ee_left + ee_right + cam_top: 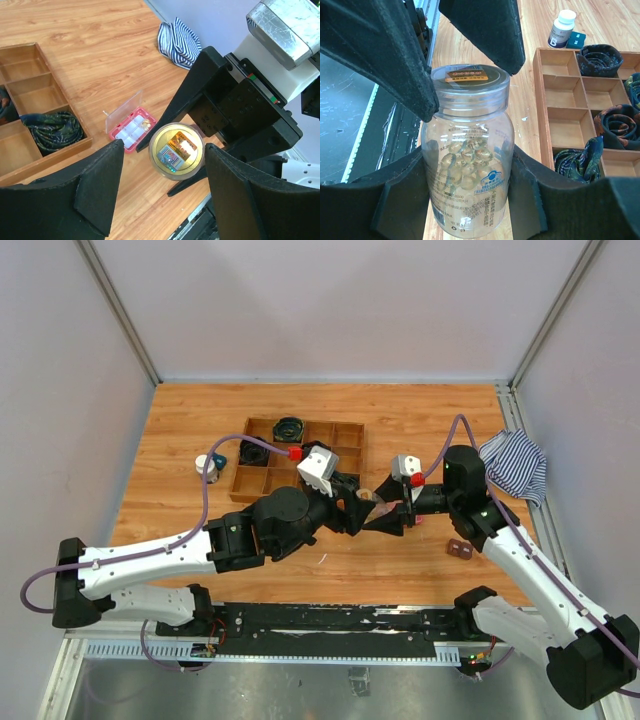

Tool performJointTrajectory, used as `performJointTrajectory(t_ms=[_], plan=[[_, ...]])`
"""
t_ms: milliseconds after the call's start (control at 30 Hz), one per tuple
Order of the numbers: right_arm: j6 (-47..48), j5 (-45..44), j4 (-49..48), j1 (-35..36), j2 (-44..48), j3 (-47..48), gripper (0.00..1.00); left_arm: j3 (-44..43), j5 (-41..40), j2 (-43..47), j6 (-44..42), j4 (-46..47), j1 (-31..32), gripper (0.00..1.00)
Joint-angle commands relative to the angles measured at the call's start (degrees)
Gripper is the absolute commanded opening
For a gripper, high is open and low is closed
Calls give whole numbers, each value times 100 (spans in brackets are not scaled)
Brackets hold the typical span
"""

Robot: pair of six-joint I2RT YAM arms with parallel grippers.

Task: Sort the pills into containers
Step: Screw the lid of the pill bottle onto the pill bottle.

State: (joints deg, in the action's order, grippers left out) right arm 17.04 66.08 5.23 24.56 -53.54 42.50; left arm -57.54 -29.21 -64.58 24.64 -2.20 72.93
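Right gripper (pixel 468 167) grasps the clear bottle (pixel 467 125) above the bench (pixel 100 40); left gripper (pixel 164 152), released, loosely straddles its lid (pixel 177 150).

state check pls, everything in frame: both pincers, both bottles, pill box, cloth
Right pincer: shut on the clear bottle.
Clear bottle: lid on, capsules inside.
Left pincer: open, one finger either side of the lid, not clamped.
Pink box: flap open, a few pills in one corner.
Small bottle: upright, capped.
Cloth: crumpled.
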Motion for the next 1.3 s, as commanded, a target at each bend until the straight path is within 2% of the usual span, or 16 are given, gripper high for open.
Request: performJointTrajectory(t_ms=[0,167,333,467,600,667,733,800,867,933,1133,1267], plan=[[95,45,32,-92,55,175,1,-221,34,-35,-53,228,29,72],[86,58,25,-87,45,172,1,-247,169,-99,-82,308,29,65],[52,86,-2,-91,45,166,1,-246,317,-152,-59,241,29,48],[-17,156,-56,-91,53,156,1,-176,420,-143,0,178,29,47],[-70,341,-143,-91,78,126,1,54,624,-18,65,237,22,32],[-79,539,-226,-94,110,92,1,220,827,88,83,318,-20,28],[-146,777,-371,-91,160,43,1,475,1388,213,89,559,-216,27],[-189,998,-465,-91,204,9,1,833,2437,362,-7,1014,-555,26],[-217,1173,-500,-91,221,-4,1,1137,3346,448,-246,1460,-789,22],[-210,1246,-510,-91,221,2,1,1233,3855,456,-628,1603,-881,20],[-240,1302,-518,-92,173,1,1,1032,4478,199,-2206,1275,-916,17],[-254,1378,-523,-91,186,12,1,1010,4961,65,-2865,1133,-1078,16]])
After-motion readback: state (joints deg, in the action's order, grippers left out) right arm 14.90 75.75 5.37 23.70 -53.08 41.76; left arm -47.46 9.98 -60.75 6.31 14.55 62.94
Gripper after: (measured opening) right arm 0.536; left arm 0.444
